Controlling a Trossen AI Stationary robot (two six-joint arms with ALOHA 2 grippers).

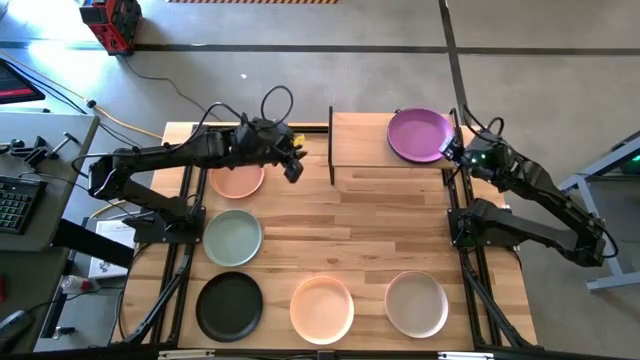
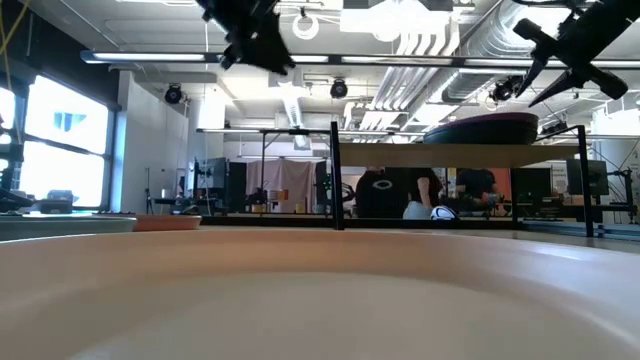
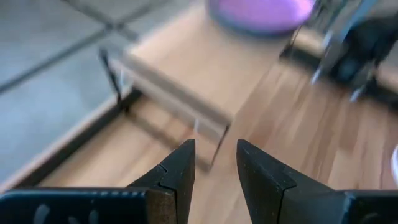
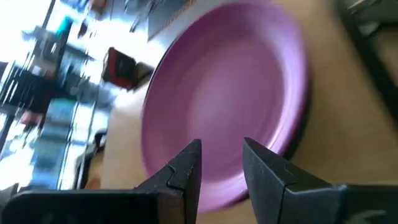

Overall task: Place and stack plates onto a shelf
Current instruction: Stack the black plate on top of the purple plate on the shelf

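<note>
The shelf (image 1: 360,140) stands at the table's far edge. A purple plate (image 1: 418,134) lies on its right half, and a dark rim (image 4: 300,127) shows beneath it. On the table rest a peach plate (image 1: 238,180), a sage green plate (image 1: 233,237), a black plate (image 1: 229,305), a second peach plate (image 1: 322,308) and a beige plate (image 1: 416,303). My left gripper (image 1: 293,168) hangs open and empty in the air just left of the shelf's left end. My right gripper (image 4: 222,146) is open at the purple plate's right rim, raised above it (image 2: 560,60).
Thin black posts (image 1: 331,145) carry the shelf, whose left half (image 3: 186,68) is bare wood. A strip of bare tabletop (image 1: 400,220) lies between the shelf and the near row of plates. People stand in the room behind the table (image 2: 420,195).
</note>
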